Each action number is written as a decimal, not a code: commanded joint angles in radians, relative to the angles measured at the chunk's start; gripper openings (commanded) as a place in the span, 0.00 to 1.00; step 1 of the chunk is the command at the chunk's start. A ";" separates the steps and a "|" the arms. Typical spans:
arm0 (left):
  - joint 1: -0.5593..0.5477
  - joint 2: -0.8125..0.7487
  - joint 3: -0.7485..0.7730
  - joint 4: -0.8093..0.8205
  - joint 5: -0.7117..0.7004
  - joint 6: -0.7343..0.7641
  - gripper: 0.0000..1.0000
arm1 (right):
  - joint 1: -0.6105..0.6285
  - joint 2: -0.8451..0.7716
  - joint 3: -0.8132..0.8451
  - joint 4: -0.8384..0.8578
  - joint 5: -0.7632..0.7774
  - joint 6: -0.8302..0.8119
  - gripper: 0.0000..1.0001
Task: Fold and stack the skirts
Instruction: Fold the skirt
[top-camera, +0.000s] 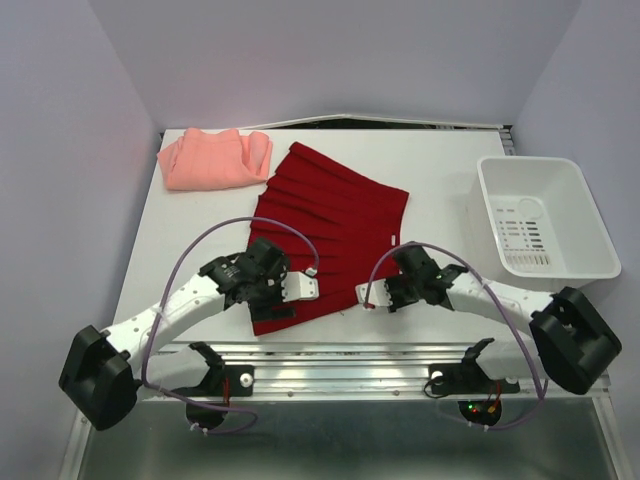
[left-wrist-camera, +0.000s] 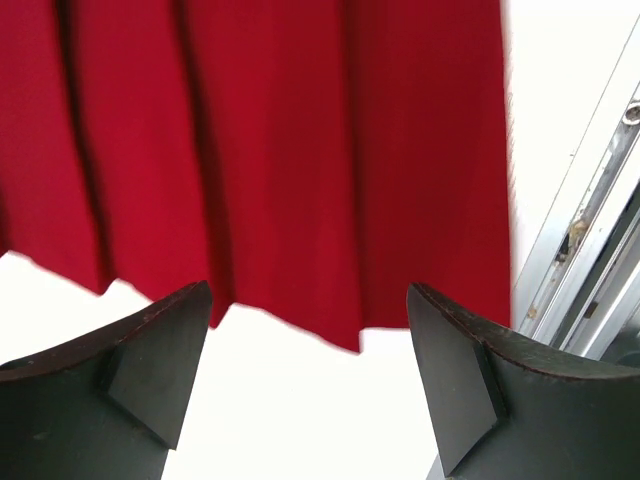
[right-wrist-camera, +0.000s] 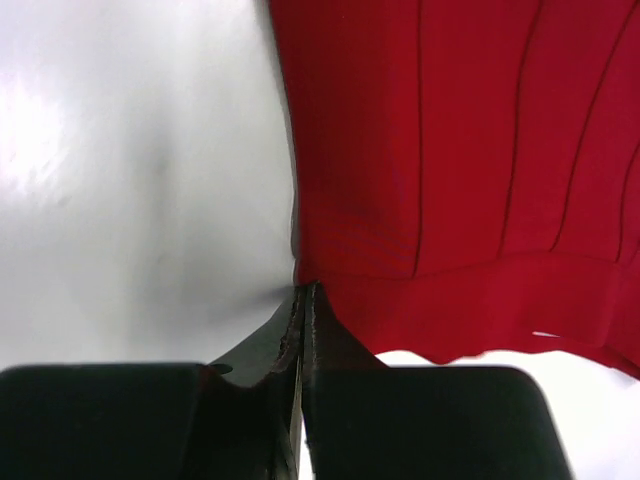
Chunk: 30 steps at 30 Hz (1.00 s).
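Your right fingers (right-wrist-camera: 330, 400) pinch shut on a corner of the deep red skirt (top-camera: 320, 235) spread on the table (top-camera: 440, 170), while your left fingers (left-wrist-camera: 150, 370) gape at its near hem, likely to fold it.

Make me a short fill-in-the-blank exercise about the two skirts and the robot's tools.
1. The pink skirt lies at the table's far ____ corner.
2. The left tool is ____, not shut, over the red skirt's hem.
3. The right tool is ____, not open, on that skirt's corner.
Missing words: left; open; shut.
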 joint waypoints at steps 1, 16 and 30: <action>-0.014 0.060 0.058 -0.006 -0.076 -0.021 0.90 | 0.027 0.113 0.088 0.103 -0.009 0.154 0.01; 0.086 -0.024 -0.045 -0.042 -0.065 0.166 0.85 | 0.027 0.221 0.229 0.019 -0.034 0.488 0.01; 0.061 0.118 -0.052 -0.064 -0.038 0.195 0.74 | 0.027 0.165 0.353 -0.100 -0.097 0.650 0.01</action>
